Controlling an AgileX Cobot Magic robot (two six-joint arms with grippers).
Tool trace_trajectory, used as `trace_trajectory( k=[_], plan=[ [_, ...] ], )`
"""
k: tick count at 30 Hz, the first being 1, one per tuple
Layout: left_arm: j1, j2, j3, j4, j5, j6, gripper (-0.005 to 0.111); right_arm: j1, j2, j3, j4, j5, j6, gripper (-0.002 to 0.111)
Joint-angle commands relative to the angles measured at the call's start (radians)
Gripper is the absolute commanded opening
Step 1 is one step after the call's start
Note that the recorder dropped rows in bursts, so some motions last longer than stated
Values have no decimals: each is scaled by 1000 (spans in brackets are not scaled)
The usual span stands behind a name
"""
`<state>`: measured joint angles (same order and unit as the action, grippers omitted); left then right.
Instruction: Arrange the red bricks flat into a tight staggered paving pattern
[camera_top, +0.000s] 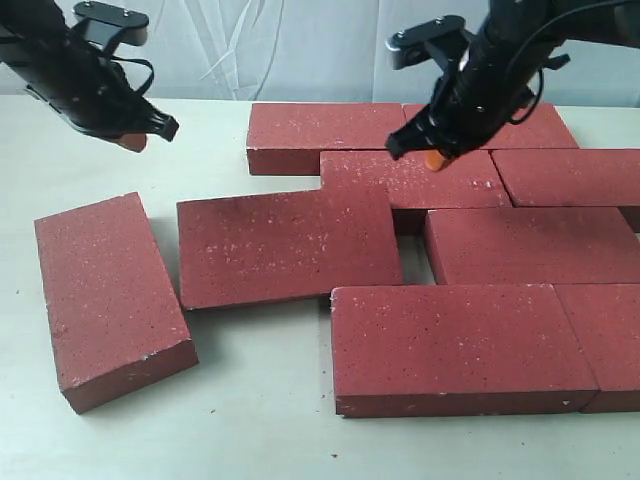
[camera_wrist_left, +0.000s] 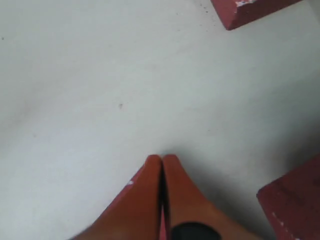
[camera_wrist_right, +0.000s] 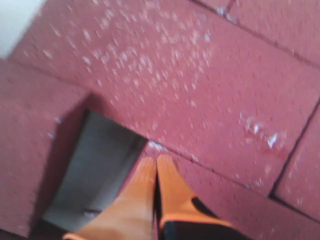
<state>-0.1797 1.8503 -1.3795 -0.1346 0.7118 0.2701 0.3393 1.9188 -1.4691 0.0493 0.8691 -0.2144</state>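
Dark-red, rough-grained rectangular paving bricks (camera_top: 455, 345) | most are laid flat in staggered rows; two lie loose and skewed on left arm's side | right gripper (camera_top: 437, 158) clenched empty over second-row brick (camera_top: 380, 175), judged set for nudging | left gripper (camera_top: 135, 138) clenched empty, held clear above pale table (camera_top: 250, 420)

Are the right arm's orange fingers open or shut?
Shut. The two orange fingers press together, with nothing between them.

The left arm (camera_top: 70, 75) slants down from the upper left, and the left gripper (camera_top: 132, 141) hangs in the air with its orange fingers (camera_wrist_left: 145, 195) pressed together, holding nothing. The right arm (camera_top: 500, 60) angles down from the upper right. The right gripper (camera_top: 436, 158) is likewise closed tight and empty, its fingertips (camera_wrist_right: 170, 185) meeting along one thin seam.
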Motion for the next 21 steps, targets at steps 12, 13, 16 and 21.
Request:
trace_trajectory(
  k=[12,13,16,21],
  plan=[
    [36,-30,279,-239,-160,95,0,79,54,92,17,-64,-38,-1],
    [36,-30,287,-271,-161,123,0,79,61,92,17,-65,-38,-1],
    [36,-30,301,-350,-153,195,0,80,80,92,33,-60,-36,-1],
    [50,-30,321,-281,-164,176,0,81,93,92,101,-53,-50,-1]
  ],
)
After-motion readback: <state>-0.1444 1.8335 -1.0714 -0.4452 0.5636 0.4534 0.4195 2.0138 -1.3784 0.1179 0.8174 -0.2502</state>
